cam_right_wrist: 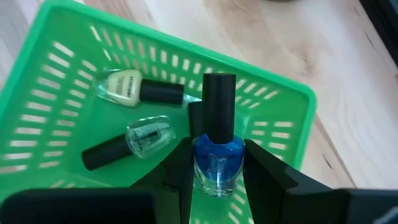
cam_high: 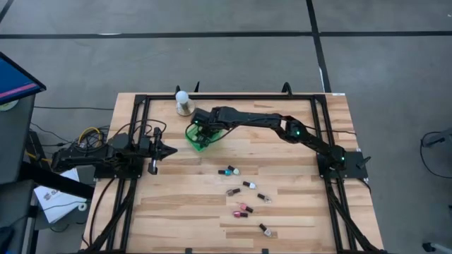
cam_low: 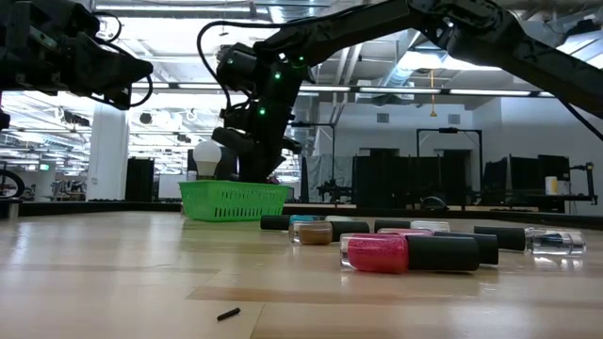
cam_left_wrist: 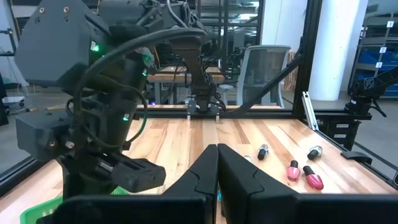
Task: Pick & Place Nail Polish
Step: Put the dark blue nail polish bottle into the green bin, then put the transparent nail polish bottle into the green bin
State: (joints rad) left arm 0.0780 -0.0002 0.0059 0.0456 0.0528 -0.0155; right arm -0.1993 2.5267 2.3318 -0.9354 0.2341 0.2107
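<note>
Right tool (cam_right_wrist: 216,163) grips blue nail polish bottle (cam_right_wrist: 216,158) upright, cap up, above green basket (cam_right_wrist: 273,93).

Two black robot arms built of boxy, jointed segments. The right arm (cam_high: 282,125) carries small green indicator lights along its joints and looped black cables near the wrist. The left arm (cam_high: 106,154) is black too, with bundled cables at its base. Each gripper ends in two matte black, wedge-shaped fingers (cam_left_wrist: 202,177).
</note>
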